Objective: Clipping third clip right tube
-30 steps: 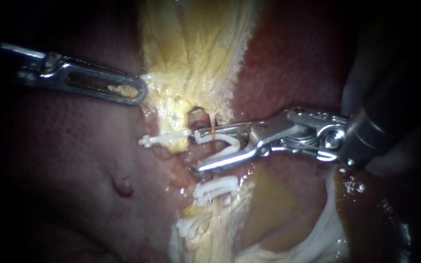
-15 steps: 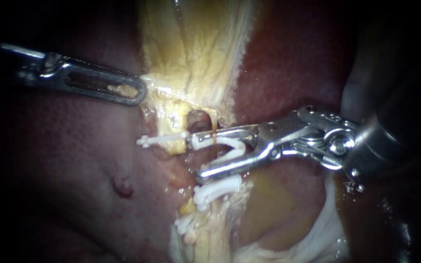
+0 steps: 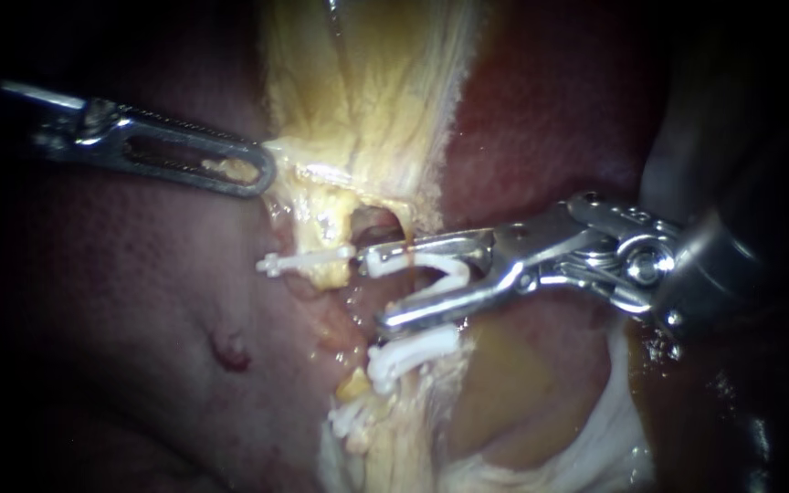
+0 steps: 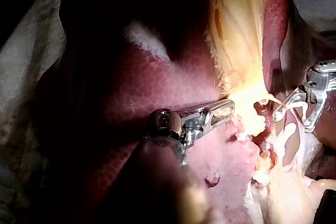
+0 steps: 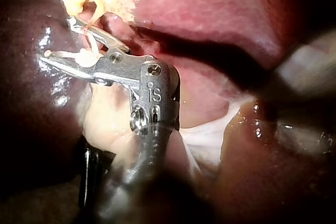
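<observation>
My right instrument comes in from the right, its two jaws spread around an open white clip that both jaws touch. Reddish tissue and a thin brown strand lie at the jaws' mouth, just below a small hole in the yellow tissue. I cannot tell which tube is the right tube. A closed white clip sits just left of the jaw tips. Two more clips lie below the lower jaw. My left instrument is shut on the yellow tissue's left edge, as the left wrist view also shows it.
Dark red liver lies to the left and upper right of the yellow band. A pale white membrane and a yellowish pool lie below my right instrument's shaft. In the right wrist view my right instrument carries the clip.
My right instrument, with its open clip, has drawn back slightly to the right against the tissue. The left instrument has held still.
</observation>
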Controlling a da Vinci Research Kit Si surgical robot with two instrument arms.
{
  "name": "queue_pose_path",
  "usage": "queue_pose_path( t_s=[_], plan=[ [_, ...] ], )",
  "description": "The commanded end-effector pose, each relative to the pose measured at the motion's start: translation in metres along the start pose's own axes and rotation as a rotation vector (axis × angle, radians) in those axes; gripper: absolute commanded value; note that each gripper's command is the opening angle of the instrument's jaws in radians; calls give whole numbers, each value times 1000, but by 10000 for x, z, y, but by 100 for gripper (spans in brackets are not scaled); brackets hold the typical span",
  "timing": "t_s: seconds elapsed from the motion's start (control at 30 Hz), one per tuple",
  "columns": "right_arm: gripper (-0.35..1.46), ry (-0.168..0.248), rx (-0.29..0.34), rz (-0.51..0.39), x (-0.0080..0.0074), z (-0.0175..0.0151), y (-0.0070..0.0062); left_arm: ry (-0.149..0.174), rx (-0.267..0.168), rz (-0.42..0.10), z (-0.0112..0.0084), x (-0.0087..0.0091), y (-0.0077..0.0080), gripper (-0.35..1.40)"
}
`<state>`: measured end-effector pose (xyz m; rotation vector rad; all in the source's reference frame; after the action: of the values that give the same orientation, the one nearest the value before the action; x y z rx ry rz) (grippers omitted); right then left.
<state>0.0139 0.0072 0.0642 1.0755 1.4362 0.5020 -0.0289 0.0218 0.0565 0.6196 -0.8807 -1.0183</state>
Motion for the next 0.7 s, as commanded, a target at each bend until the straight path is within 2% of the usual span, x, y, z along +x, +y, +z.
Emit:
queue_pose_path(
  t_s=[0.03,0.23,0.43,0.5,0.7],
  plan=[
    [32,-1,1,6,-1,-2,1,0,0,0,0,0,0,-35],
    [-5,-2,4,6,-3,-12,4,0,0,0,0,0,0,-35],
    [-21,2,-8,6,-3,-13,6,0,0,0,0,0,0,-35],
    [-35,7,-9,11,-4,-14,7,0,0,0,0,0,0,-35],
    [-35,-9,-18,89,-8,-22,8,0,0,0,1,0,0,-35]
  ],
)
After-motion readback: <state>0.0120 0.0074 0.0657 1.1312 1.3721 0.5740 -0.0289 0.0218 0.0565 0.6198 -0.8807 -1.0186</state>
